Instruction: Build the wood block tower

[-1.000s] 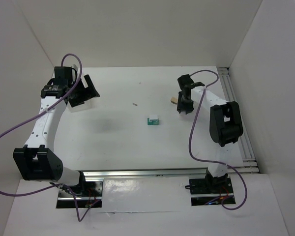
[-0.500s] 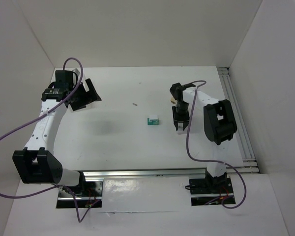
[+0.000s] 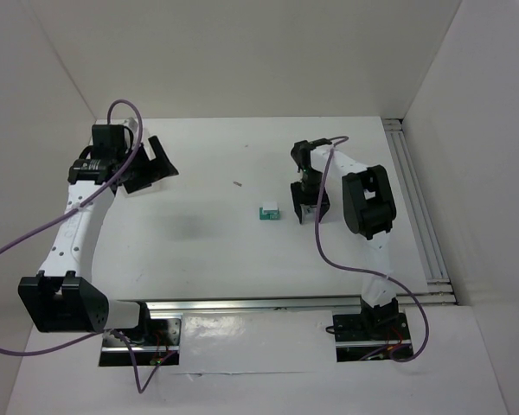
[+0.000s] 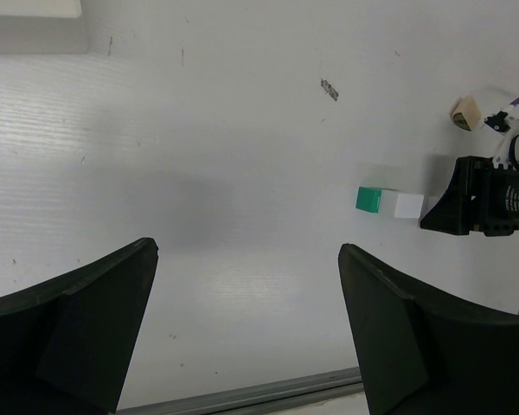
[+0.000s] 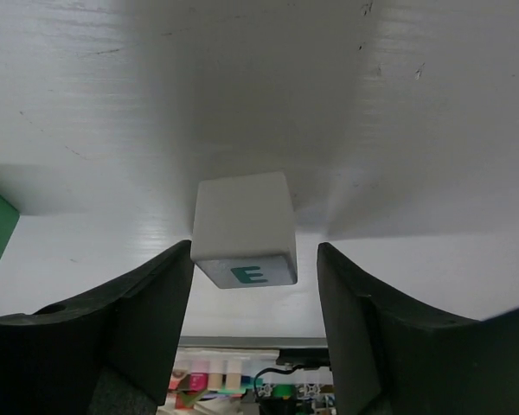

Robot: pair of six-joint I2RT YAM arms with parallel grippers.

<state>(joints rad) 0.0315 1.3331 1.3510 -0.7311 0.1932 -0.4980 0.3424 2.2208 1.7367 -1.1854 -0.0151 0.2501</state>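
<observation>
A white cube (image 5: 242, 229) with a teal letter E on its near face stands on the table between my right gripper's (image 5: 255, 248) fingers. It rests against the left finger, with a gap to the right one, so the jaws are open. A teal-green cube (image 4: 369, 200) sits just left of the right gripper (image 3: 307, 212), with a white block (image 4: 408, 205) against it; the pair (image 3: 269, 212) also shows from above. The tan block (image 4: 465, 113) lies behind the right gripper. My left gripper (image 3: 158, 164) hovers wide open and empty at the back left.
The translucent white tray (image 4: 30, 22) is at the back left, close to the left gripper. A small dark speck (image 3: 238, 183) lies on the table. Metal rails run along the front edge (image 3: 268, 303) and the right edge (image 3: 415, 199). White walls enclose the table.
My right gripper has moved left and nearer, down beside the green and white blocks, and its jaws have opened off the white cube. The left arm has barely shifted.
</observation>
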